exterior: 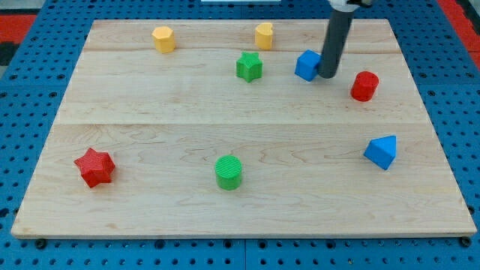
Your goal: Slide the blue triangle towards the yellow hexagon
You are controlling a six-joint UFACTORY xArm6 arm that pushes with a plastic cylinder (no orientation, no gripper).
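The blue triangle [382, 151] lies at the view's right, below the middle of the wooden board [240, 210]. The yellow hexagon [163, 38] sits at the view's top left. My tip [328, 75] is at the view's top right, touching or nearly touching the right side of a blue cube [307, 65]. The tip is well above the blue triangle in the view and far to the right of the yellow hexagon.
A yellow heart-like block [263, 35] is at the top centre. A green star [249, 67] is left of the blue cube. A red cylinder [364, 86] is right of my tip. A green cylinder [229, 172] and a red star [94, 166] lie lower down.
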